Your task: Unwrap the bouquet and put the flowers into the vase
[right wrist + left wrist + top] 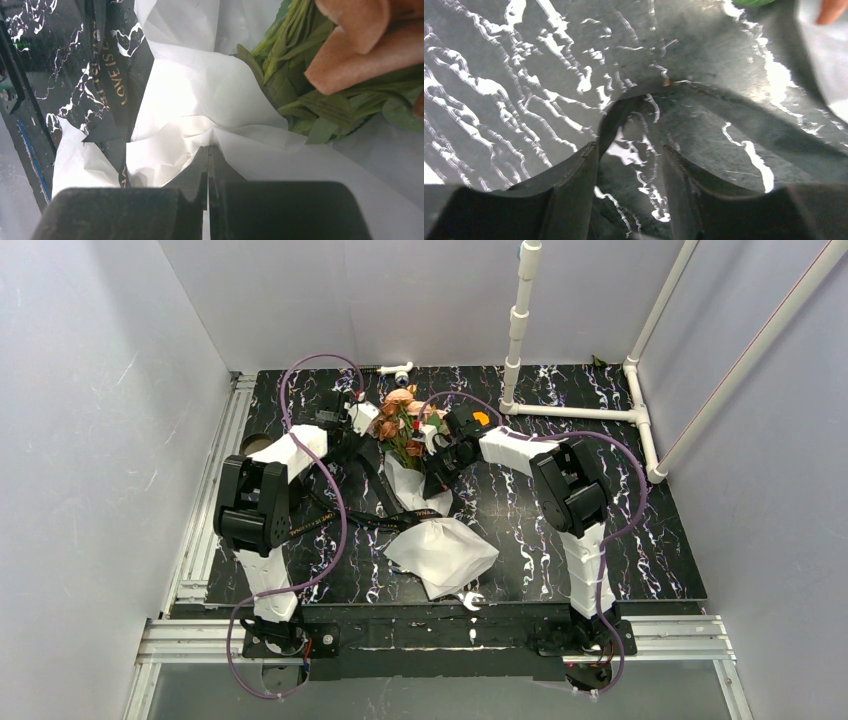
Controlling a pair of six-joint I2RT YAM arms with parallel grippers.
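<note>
The bouquet lies mid-table with its flowers (405,415) pointing away from me; close up, a peach rose (350,45) and green stems (280,45) show. Its white paper wrap (442,548) spreads loose toward the near edge. The black lettered ribbon (400,518) trails across the paper and shows again as the ribbon (112,70). My right gripper (207,147) is shut on a fold of the wrap (200,95). My left gripper (630,148) stands open low over the table, the ribbon (616,112) arching just past its fingertips. The vase (255,443) shows as a dark round mouth at the table's left edge.
A white pipe post (515,330) rises at the back right, with a pipe frame (640,420) along the right side. A small orange disc (481,418) lies by the right wrist. A small metal tool (470,600) rests near the front edge. Purple cables loop over both arms.
</note>
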